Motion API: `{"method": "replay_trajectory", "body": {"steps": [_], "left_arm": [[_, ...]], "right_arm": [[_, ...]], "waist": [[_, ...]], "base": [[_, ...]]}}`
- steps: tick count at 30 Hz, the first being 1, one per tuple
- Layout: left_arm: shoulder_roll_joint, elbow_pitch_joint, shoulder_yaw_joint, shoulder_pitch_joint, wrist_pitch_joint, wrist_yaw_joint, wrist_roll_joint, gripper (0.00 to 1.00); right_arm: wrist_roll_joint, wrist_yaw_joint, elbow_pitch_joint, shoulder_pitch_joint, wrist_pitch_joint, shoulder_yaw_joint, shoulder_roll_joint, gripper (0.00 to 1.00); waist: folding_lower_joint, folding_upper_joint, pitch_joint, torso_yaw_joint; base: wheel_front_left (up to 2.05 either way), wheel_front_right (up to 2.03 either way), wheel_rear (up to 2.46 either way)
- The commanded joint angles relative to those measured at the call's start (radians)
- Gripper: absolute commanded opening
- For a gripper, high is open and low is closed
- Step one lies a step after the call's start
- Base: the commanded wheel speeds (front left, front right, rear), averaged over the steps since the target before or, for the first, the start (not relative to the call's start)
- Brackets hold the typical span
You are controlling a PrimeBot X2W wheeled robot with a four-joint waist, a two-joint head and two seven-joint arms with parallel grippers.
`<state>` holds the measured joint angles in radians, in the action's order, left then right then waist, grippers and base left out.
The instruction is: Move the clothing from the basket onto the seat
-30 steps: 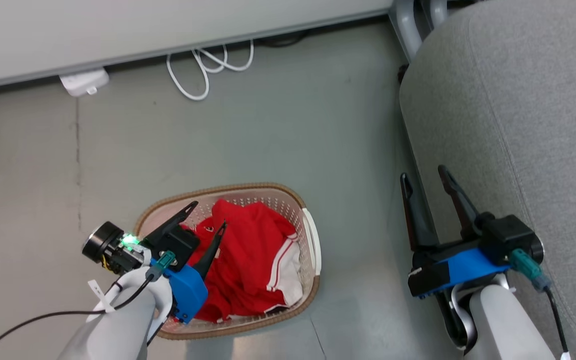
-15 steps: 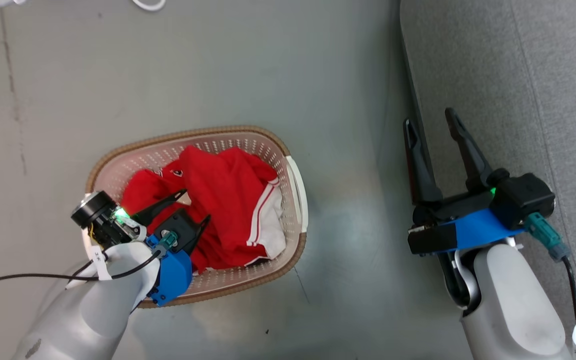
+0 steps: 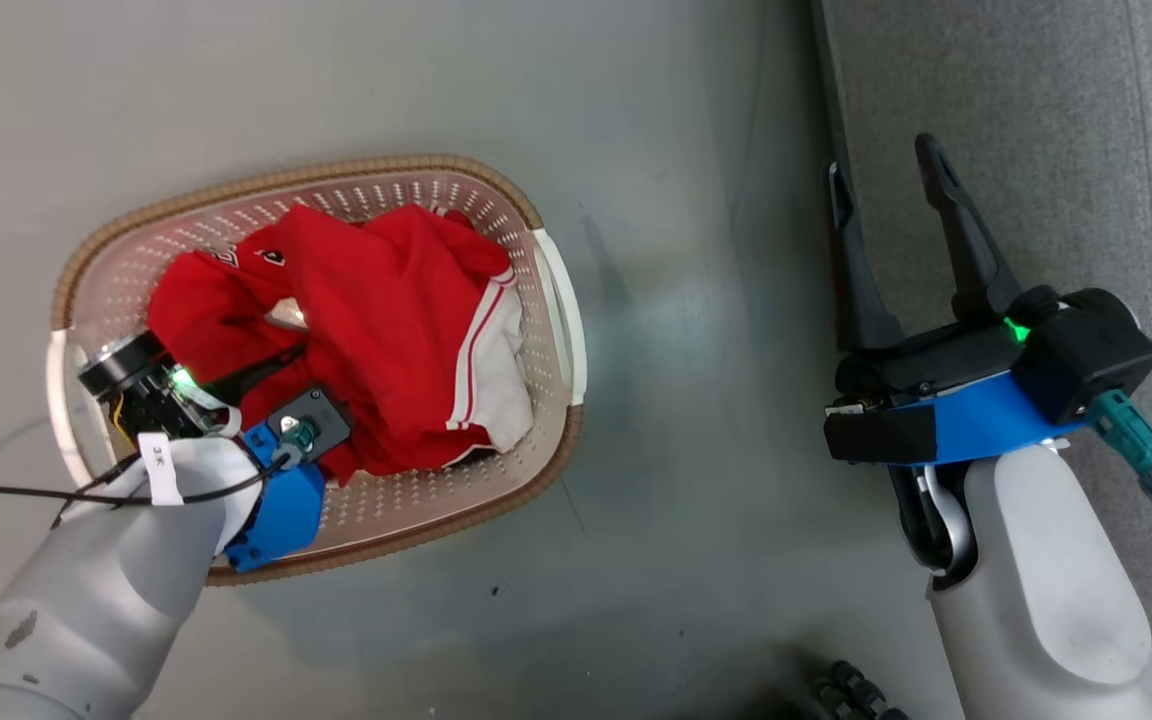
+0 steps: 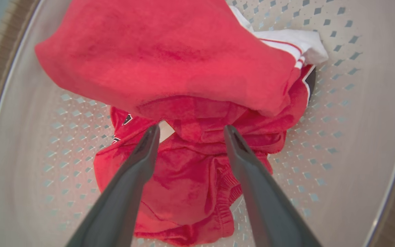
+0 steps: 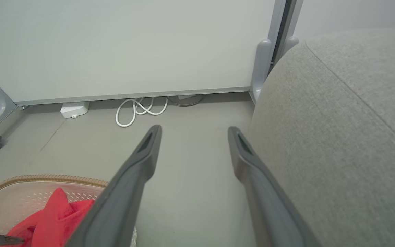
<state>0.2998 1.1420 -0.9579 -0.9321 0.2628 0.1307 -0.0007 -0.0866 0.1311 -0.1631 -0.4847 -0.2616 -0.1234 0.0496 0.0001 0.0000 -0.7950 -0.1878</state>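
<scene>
1. Left gripper (image 4: 190, 128), left wrist view: jaws wide, tips straddling a fold of the clothing (image 4: 170, 61) heaped in the middle of the basket (image 4: 355, 120); nothing gripped.
2. Head view: right gripper (image 3: 883, 155) wide and empty at the left edge of the seat (image 3: 1036, 120); both garments lie in the basket.
3. Right wrist view: no garment on the seat fabric I see. I judge every transfer is yet to do.

The head camera now tilts further down, so the cream-white perforated plastic basket with its brown woven-look rim (image 3: 336, 168) sits higher in its view. The left gripper (image 4: 191, 132) is down from above the rim and inside the basket, its spread fingers straddling a fold of the bright-red fabric clothing (image 3: 386, 320).
</scene>
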Motion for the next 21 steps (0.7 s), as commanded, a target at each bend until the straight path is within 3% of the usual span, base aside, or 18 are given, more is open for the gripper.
{"method": "replay_trajectory", "body": {"steps": [1, 10, 21], "left_arm": [[0.007, 0.011, -0.013, -0.027, 0.003, -0.001, -0.003, 1.0], [0.021, 0.106, -0.085, -0.106, -0.005, -0.001, -0.005, 1.0], [0.043, 0.142, -0.17, -0.18, -0.118, -0.001, 0.04, 1.0]], "right_arm": [[0.003, -0.001, 0.009, -0.017, -0.005, 0.003, 0.001, 1.0], [-0.005, -0.001, 0.061, -0.021, -0.005, 0.008, 0.001, 1.0], [-0.013, -0.001, 0.112, -0.008, -0.005, 0.009, 0.001, 1.0]], "waist": [[-0.0001, 0.0, -0.034, -0.011], [-0.0001, 0.0, -0.118, -0.032], [-0.0001, 0.0, -0.189, -0.051]], "base": [[0.0, 0.0, 0.0], [0.0, 0.0, 0.0], [0.0, 0.0, 0.0]]}}
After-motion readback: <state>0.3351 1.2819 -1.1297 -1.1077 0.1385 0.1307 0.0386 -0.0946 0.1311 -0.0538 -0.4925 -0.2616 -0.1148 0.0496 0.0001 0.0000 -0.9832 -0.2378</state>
